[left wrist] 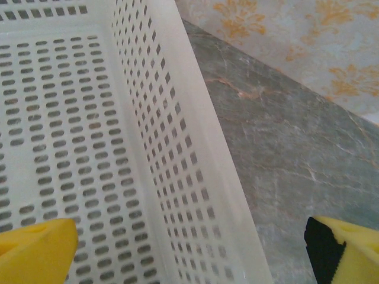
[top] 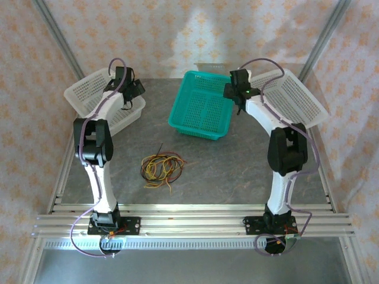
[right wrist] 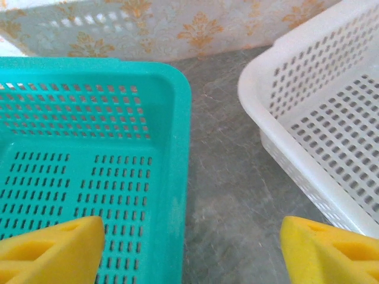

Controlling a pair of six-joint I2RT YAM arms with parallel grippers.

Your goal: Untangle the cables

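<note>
A grey stone-patterned table point(top: 237, 165) seen from above, with two robot arms point(top: 95, 148) fixed at its near edge. The cables point(top: 161, 168), a loose tangle of thin red, yellow and black wires, lie on the bare table in the near middle, between the arms and well apart from both claws. At the far middle sits a teal basket point(top: 201, 106). A left white basket point(top: 95, 94) sits tilted at the far left, and a right white basket point(top: 299, 97) sits tilted at the far right. The left claw point(top: 134, 90) hangs over the right-hand side of the left white basket. Its wrist camera shows its yellow fingertips point(left wrist: 35, 251) wide apart with nothing held, straddling the basket's perforated wall. The right claw point(top: 236, 94) hangs at the teal basket's right edge. Its yellow fingertips point(right wrist: 53, 248) stand apart and empty, one over the teal basket and the other by the right white basket's rim, with bare table between them.
</note>
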